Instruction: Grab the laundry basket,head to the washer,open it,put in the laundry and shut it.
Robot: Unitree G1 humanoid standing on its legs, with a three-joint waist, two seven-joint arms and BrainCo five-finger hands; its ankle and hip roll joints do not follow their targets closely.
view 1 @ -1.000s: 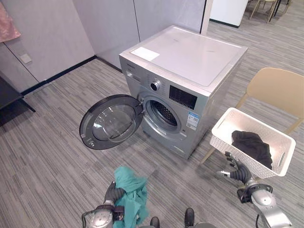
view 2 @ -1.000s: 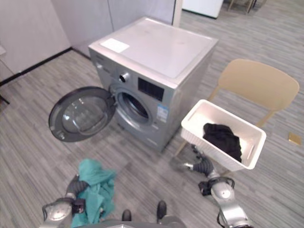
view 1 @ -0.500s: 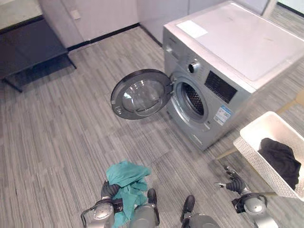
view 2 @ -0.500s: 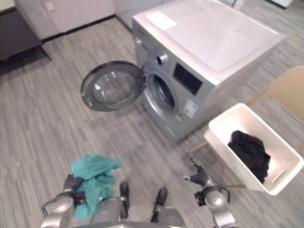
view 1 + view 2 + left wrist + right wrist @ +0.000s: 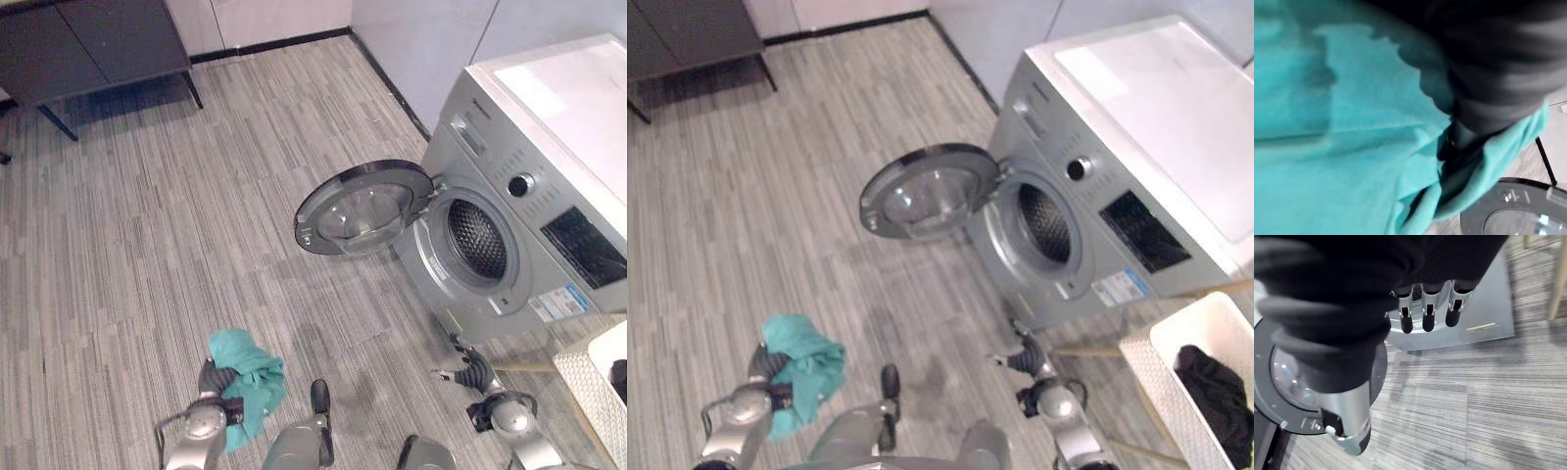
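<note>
L robot hand [image 5: 214, 380] clenched on crumpled teal cloth [image 5: 250, 377]; silver front-load washer's round drum opening [image 5: 477, 239] lies at 2 o'clock, well apart. R robot hand [image 5: 472, 371] empty, fingers relaxed, nearer.

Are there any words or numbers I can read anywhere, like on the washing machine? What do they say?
None of it can be read.
White label on the top of the washing machine: print too small.
Sticker on its front, below the dark display panel: too small and blurred.
Markings beside the control knob: too small.
Mark on the open door rim, seen past the teal cloth in the left wrist view: blurred.
</note>
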